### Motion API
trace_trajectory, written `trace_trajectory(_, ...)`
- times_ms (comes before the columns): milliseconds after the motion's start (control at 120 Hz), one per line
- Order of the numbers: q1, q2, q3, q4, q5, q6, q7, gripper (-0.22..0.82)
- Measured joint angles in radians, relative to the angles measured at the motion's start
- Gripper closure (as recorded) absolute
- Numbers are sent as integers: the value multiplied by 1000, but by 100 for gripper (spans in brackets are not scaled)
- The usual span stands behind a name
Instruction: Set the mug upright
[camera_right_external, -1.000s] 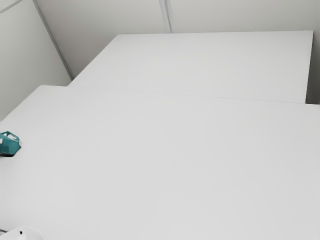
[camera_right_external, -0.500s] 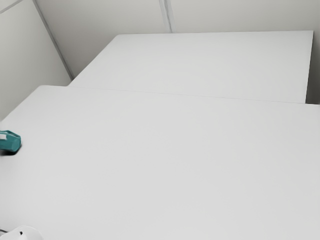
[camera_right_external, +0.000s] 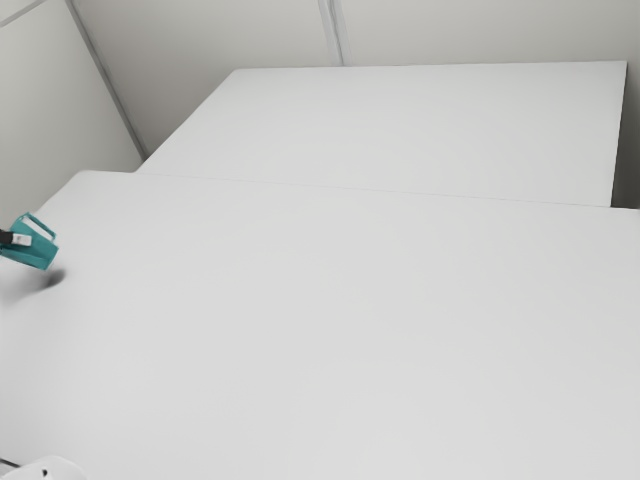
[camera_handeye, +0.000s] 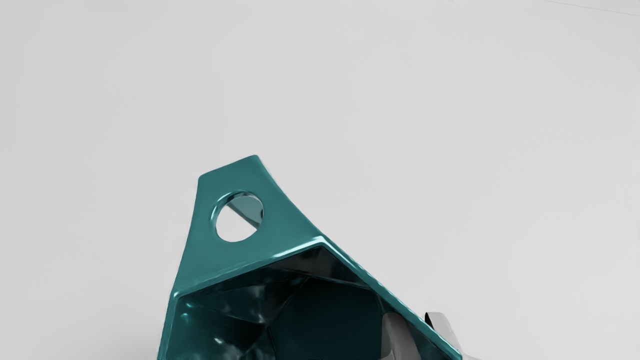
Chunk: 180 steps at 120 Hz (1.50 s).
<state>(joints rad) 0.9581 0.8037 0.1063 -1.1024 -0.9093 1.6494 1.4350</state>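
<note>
Nearest, at the exterior view's lower left, is a rounded white object (camera_right_external: 48, 469) with a small dark spot, cut off by the frame, and a dark cable (camera_right_external: 8, 463) beside it. From there the near white table (camera_right_external: 330, 350) spreads broadly toward the exterior view's right, giving open room on that side.

Farther back, at the exterior view's left edge, the gripper (camera_right_external: 20, 240) is clamped on the teal mug (camera_right_external: 40, 252), which hangs tilted above the table, its base toward the exterior view's right and angled down. A dark shadow (camera_right_external: 53, 278) lies on the surface below, apart from it. The mug's handle is on its far, upper side, in line with the table's slanting left edge.

In the wrist view, the gripper (camera_handeye: 421, 332) pinches the mug's wall, one fingertip inside the mouth, the other outside; the handle (camera_handeye: 200, 225) has a rounded opening.

A tiny mark on the pale fingertip is too small to read.

Beyond the near table, a second white surface (camera_right_external: 420, 120) adjoins it along a thin seam. Pale walls (camera_right_external: 210, 55) with grey strips (camera_right_external: 334, 35) stand behind and at the exterior view's left, bounding the far side.
</note>
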Motion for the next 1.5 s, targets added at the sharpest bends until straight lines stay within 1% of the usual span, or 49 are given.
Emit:
trace_trajectory(67,-53,-63,3,-58,40,25,-12,78)
trace_trajectory(133,-126,-127,4,-98,112,56,-36,78)
trace_trajectory(250,-268,-315,3,-280,302,141,-120,79)
trace_trajectory(375,-392,-509,-1,-460,525,216,-266,79)
trace_trajectory(475,-477,-635,-3,-611,665,287,-399,79)
trace_trajectory(617,-586,-762,-4,-786,792,391,-594,79)
trace_trajectory(808,-712,-873,-8,-938,901,480,-872,79)
trace_trajectory(950,-752,-937,-20,-1035,980,541,-1088,79)
trace_trajectory(1058,-772,-980,-64,-1090,1033,573,-1253,79)
trace_trajectory(1200,-799,-992,-96,-1149,1082,626,-1457,79)
trace_trajectory(1375,-822,-1009,-145,-1203,1102,660,-1687,79)
trace_trajectory(1500,-824,-992,-167,-1224,1106,679,-1829,79)
